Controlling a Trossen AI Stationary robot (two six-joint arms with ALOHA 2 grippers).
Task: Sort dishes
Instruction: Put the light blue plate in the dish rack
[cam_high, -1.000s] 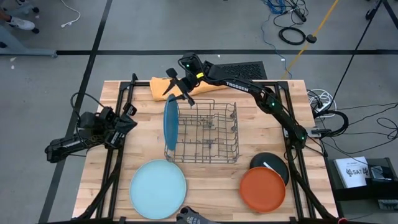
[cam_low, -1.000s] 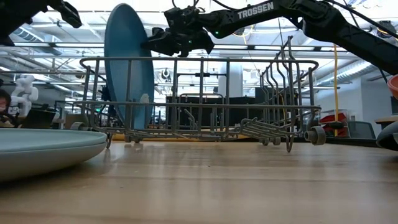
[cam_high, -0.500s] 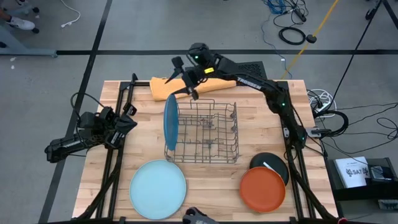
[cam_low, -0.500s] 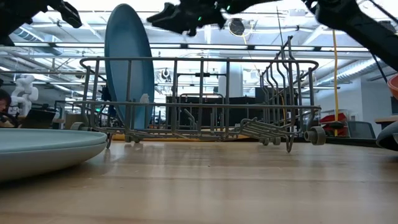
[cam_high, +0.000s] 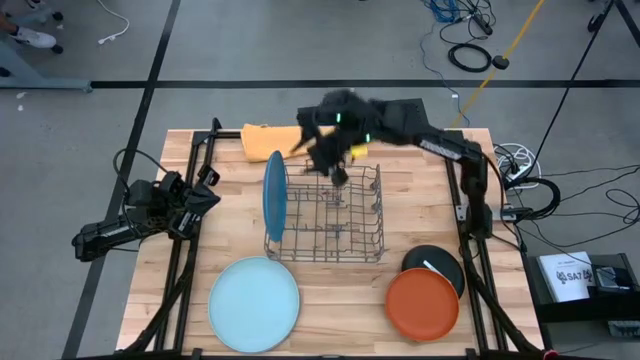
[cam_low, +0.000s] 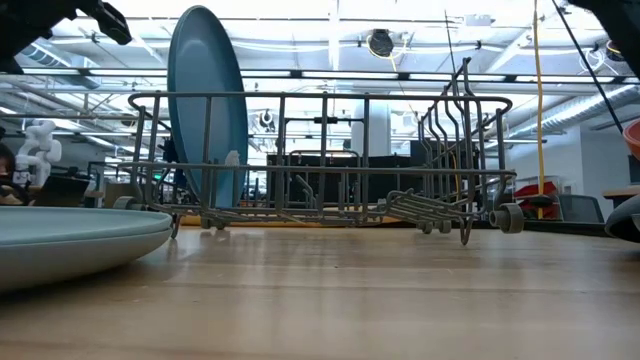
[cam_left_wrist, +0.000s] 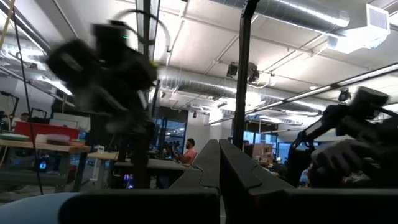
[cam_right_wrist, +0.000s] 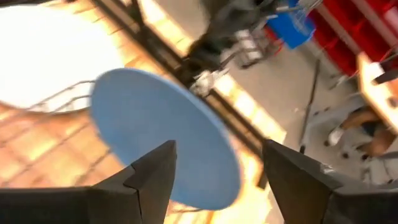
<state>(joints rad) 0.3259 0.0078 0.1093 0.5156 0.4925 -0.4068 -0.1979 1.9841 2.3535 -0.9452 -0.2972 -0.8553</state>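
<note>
A blue plate (cam_high: 274, 196) stands on edge in the left end of the wire rack (cam_high: 330, 215); the low view shows the plate (cam_low: 208, 100) upright between the wires. A large light blue plate (cam_high: 254, 303) lies flat near the table's near edge. At the near right an orange plate (cam_high: 422, 303) overlaps a black plate (cam_high: 435, 266). My right gripper (cam_high: 330, 150), blurred, hovers above the rack's far side, open and empty (cam_right_wrist: 217, 171), with the blue plate (cam_right_wrist: 165, 143) beyond its fingers. My left gripper (cam_high: 208, 185) waits shut at the table's left (cam_left_wrist: 219, 168).
A folded orange cloth (cam_high: 268, 140) lies at the table's far edge behind the rack. Black frame rails (cam_high: 190, 250) run along both table sides. Bare wood shows between the light blue plate and the orange plate.
My right gripper has risen from beside the blue plate's top edge and swung toward the table's right, over the rack's far side, leaving the low view. The blue plate stays upright in the rack.
</note>
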